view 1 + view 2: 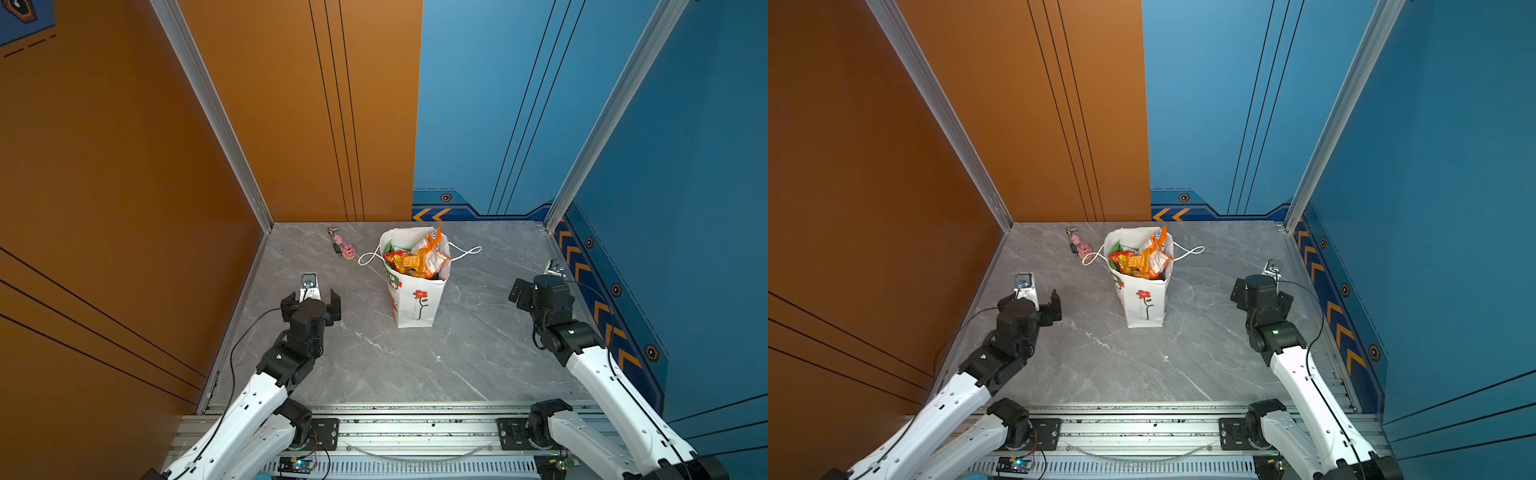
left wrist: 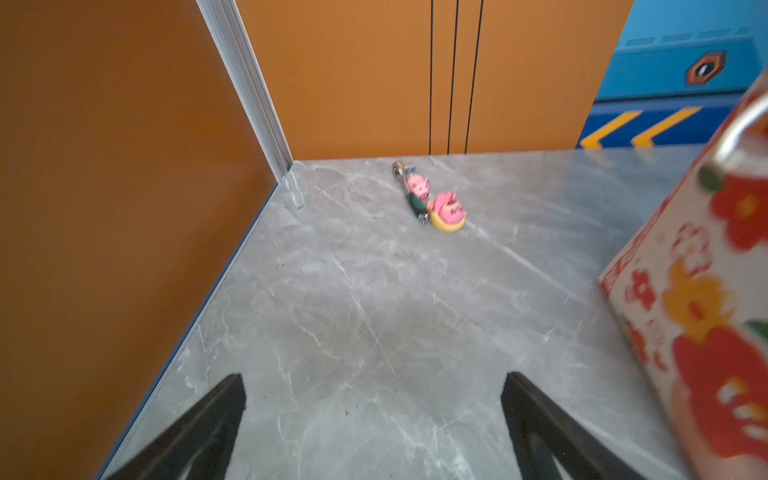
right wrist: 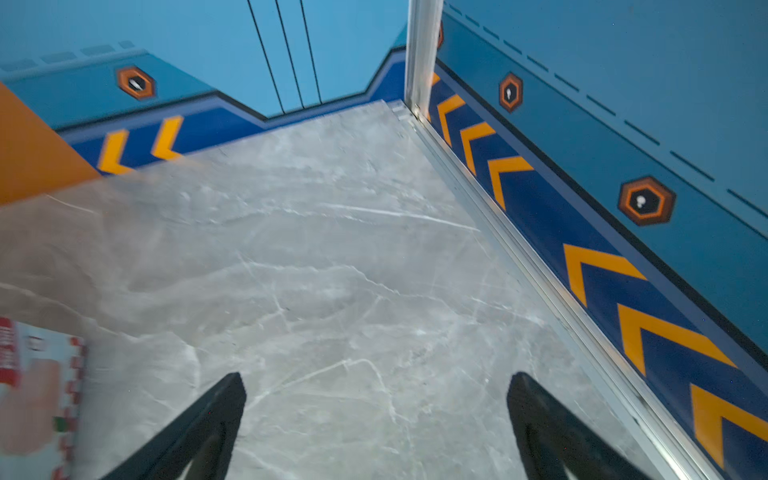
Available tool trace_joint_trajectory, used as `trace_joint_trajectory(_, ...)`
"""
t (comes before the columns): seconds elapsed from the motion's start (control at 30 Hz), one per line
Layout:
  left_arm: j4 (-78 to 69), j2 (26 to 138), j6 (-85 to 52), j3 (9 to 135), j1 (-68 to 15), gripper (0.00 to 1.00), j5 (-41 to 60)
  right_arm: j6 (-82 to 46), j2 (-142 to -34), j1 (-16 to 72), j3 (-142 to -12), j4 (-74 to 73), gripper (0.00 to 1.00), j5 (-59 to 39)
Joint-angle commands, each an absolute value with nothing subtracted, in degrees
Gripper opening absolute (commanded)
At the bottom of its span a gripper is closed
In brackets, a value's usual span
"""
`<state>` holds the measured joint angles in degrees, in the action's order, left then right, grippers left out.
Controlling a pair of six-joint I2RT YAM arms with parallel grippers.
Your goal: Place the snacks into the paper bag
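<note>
Paper bag [image 1: 405, 309] upright, snacks [image 1: 419, 262] heaped past rim; a nudge could spill them; left gripper [image 2: 372, 376] and right gripper [image 3: 375, 374] fingers apart, empty.

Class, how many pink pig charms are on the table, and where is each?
2. First pig charm: near the back wall. Second pig charm: just in front, by the paper bag's handle loop. The bag could hide more.

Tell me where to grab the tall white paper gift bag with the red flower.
Likely the white cord handle on the right of the paper bag: its loop splays outward, clear of the foil snack packets heaped above the rim. Come from the right with the open right gripper; the other loop lies near the pink pig charms.
</note>
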<state>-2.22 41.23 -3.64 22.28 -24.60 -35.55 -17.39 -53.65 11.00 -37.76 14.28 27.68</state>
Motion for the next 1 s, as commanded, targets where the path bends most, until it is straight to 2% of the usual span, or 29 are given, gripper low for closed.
trace_joint_trajectory(0.0, -24.5, 40.6, 4.9, 15.4, -21.2, 0.98, -32.2, -11.9, -57.9, 12.6, -34.3, 2.7, 1.00, 36.4)
trace_joint_trajectory(0.13, -31.8, 47.7, 2.1, 10.7, -13.2, 0.98, -28.1, -9.5, -65.3, 14.6, -30.3, -7.7, 1.00, 38.4)
trace_joint_trajectory(0.23, -38.7, 56.9, 1.5, 9.9, -7.8, 0.98, -21.8, -6.3, -69.5, 14.6, -25.9, -20.4, 1.00, 35.9)
trace_joint_trajectory(0.37, -47.7, 68.4, 2.9, 11.5, -5.9, 0.98, -17.3, -0.5, -76.0, 14.2, -21.2, -38.3, 1.00, 30.1)
trace_joint_trajectory(0.5, -57.0, 76.7, 0.8, 12.7, -3.1, 0.98, -12.1, 4.7, -79.1, 13.5, -20.4, -44.9, 1.00, 22.8)
trace_joint_trajectory(0.63, -73.1, 93.0, 1.8, 14.2, -1.9, 0.98, -5.6, 0.7, -84.3, 7.1, -16.9, -56.6, 1.00, 16.4)
trace_joint_trajectory(0.7, -59.3, 86.9, 0.5, 15.6, -1.7, 0.98, -7.3, -1.4, -87.4, 4.2, -17.6, -57.5, 1.00, 11.8)
trace_joint_trajectory(0.73, -57.1, 87.0, -0.4, 17.3, -1.7, 0.98, -10.0, -1.5, -89.2, 4.2, -18.0, -59.4, 1.00, 12.1)
trace_joint_trajectory(0.8, -58.9, 90.6, -0.9, 19.5, -1.7, 0.98, -13.5, -2.0, -87.0, 3.7, -21.5, -48.7, 1.00, 11.6)
trace_joint_trajectory(0.87, -51.5, 88.2, -2.1, 21.1, -1.8, 0.98, -14.2, -3.7, -88.5, 2.3, -21.0, -52.4, 1.00, 11.3)
trace_joint_trajectory(0.9, -52.8, 88.6, -1.9, 20.8, -1.9, 0.98, -14.2, -4.1, -87.3, 2.4, -21.5, -49.3, 1.00, 12.7)
trace_joint_trajectory(0.97, -55.5, 89.5, -1.5, 20.3, -1.9, 0.98, -14.4, -3.9, -88.3, 2.6, -20.9, -52.3, 1.00, 13.1)
